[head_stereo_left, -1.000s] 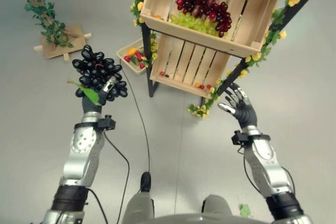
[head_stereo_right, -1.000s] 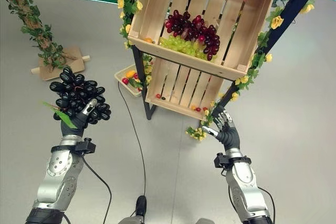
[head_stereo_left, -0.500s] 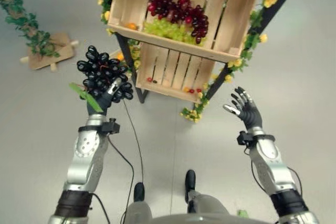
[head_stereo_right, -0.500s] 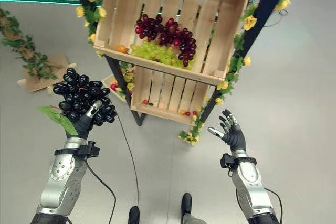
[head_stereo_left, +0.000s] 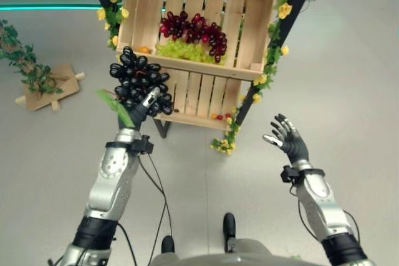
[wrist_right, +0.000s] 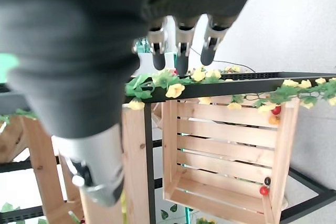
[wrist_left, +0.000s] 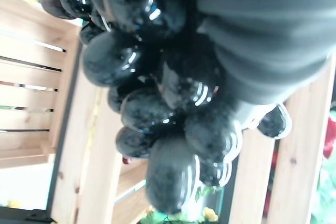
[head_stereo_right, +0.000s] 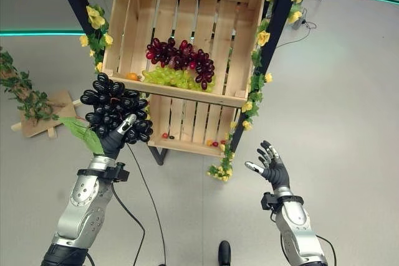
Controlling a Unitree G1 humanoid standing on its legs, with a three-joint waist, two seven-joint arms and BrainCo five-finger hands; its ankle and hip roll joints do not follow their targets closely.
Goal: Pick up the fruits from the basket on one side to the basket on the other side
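While the robot faces the rack, this is how things lie:

Left hand [head_stereo_right: 115,141]: raised, fingers curled round the black grapes [head_stereo_right: 114,108], a green leaf [head_stereo_right: 81,135] hanging from the bunch beside the wrist.
Black grapes: held in the air just before the front left corner of the upper crate [head_stereo_right: 181,42], overlapping its front rim from where the head cameras look; in the left wrist view the bunch [wrist_left: 157,108] hangs close against wooden slats.
Right hand [head_stereo_right: 269,164]: fingers spread and straight, holding nothing, out in the air well right of the rack and higher than the lower crate [head_stereo_right: 187,130].
Upper crate: tilted toward the robot, holding red grapes [head_stereo_right: 181,57] with green grapes [head_stereo_right: 171,79] in front of them along the front rim, and a small orange fruit [head_stereo_right: 131,76] in the front left corner.
Lower crate: tilted likewise beneath the upper one, a few small red and dark fruits [head_stereo_right: 168,136] lying along its front rim.
Rack: black posts [head_stereo_right: 274,35] either side of the crates, wound with green leaves and yellow flowers [head_stereo_right: 262,35]; more flowers [head_stereo_right: 219,171] bunch at the foot of the right post.
In the way: the upper crate's front rim and the left post stand right by the held bunch.
Floor: grey, with a leafy vine [head_stereo_right: 22,95] on a small wooden base [head_stereo_right: 47,113] well left of the rack.
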